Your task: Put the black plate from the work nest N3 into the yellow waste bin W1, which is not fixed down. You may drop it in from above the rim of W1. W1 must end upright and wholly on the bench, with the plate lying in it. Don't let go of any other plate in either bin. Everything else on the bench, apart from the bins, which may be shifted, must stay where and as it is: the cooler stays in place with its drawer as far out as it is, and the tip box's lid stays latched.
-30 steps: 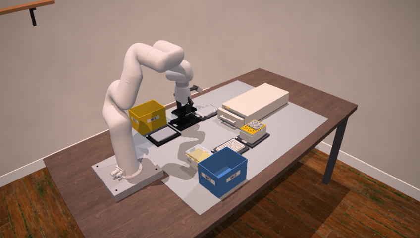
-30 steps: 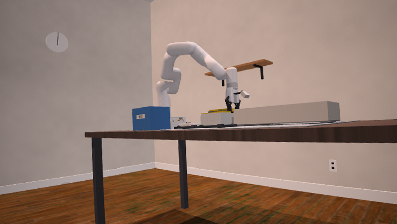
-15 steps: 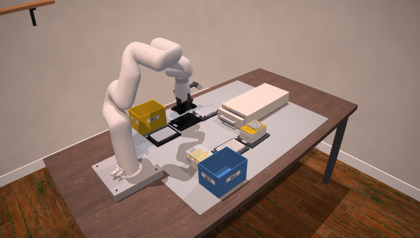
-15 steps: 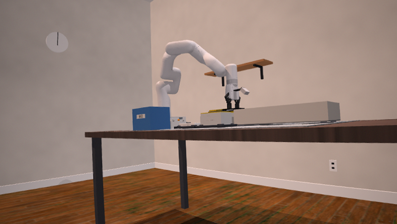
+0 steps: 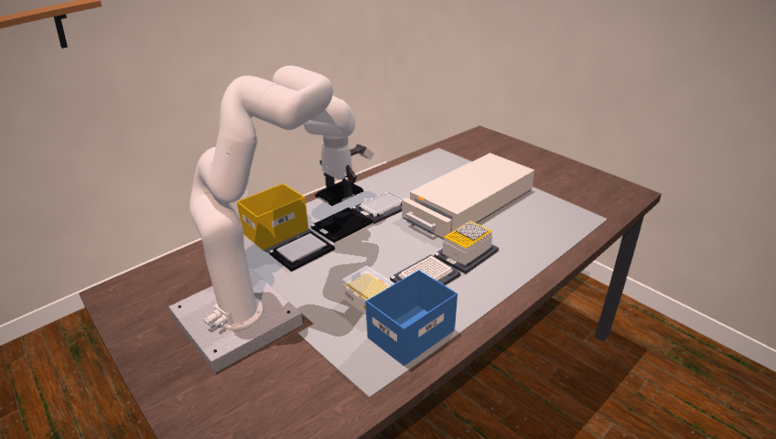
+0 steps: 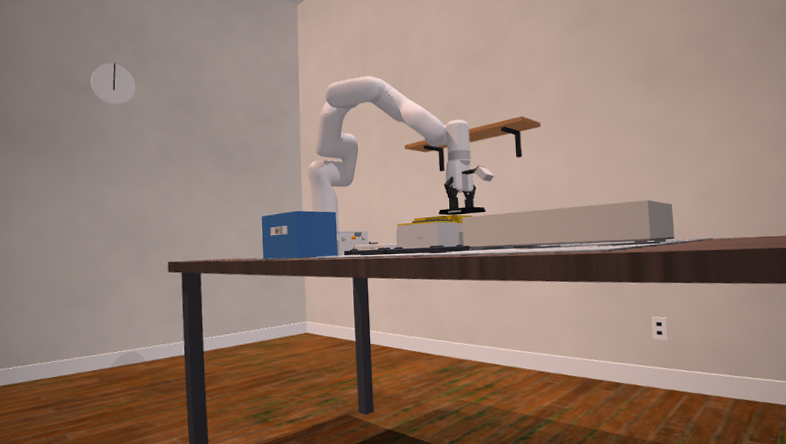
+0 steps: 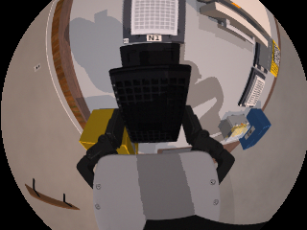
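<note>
My gripper (image 5: 339,184) is shut on the black plate (image 5: 339,193) and holds it level in the air above the bench. The work nest N3 (image 5: 340,223) lies below and in front of it, black and without a plate. In the wrist view the plate (image 7: 150,103) sits between my two fingers, with the nest (image 7: 152,56) beyond it. The yellow bin W1 (image 5: 272,214) stands upright on the bench to the left of the plate; one corner of it shows in the wrist view (image 7: 103,130). In the side view the held plate (image 6: 461,210) hangs above the bench things.
Nest N1 with a white plate (image 5: 381,205) lies right of N3. A nest with a grey plate (image 5: 301,249) lies in front of W1. The cooler (image 5: 468,190), yellow tip box (image 5: 467,239), another white plate (image 5: 427,268), a clear box (image 5: 365,285) and blue bin W2 (image 5: 411,315) stand to the right and front.
</note>
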Controlling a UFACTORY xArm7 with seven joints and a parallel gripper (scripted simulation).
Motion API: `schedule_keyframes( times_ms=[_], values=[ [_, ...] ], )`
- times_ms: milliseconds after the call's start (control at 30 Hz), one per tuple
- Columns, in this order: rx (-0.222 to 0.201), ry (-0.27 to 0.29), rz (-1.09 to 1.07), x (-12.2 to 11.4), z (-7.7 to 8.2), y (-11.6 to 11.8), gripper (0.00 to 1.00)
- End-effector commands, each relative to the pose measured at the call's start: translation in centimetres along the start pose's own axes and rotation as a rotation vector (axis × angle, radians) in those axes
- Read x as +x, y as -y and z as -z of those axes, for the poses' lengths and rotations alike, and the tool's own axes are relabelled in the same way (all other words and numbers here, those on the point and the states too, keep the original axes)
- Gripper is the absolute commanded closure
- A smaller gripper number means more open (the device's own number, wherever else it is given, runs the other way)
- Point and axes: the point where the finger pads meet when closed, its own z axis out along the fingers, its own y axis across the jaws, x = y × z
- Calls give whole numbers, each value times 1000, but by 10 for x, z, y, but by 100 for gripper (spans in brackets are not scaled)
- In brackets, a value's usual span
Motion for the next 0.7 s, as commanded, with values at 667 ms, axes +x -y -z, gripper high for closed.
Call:
schedule_keyframes(
  times_ms=[667],
  values=[
    [1,-4,0,1,24,1,100]
  ],
)
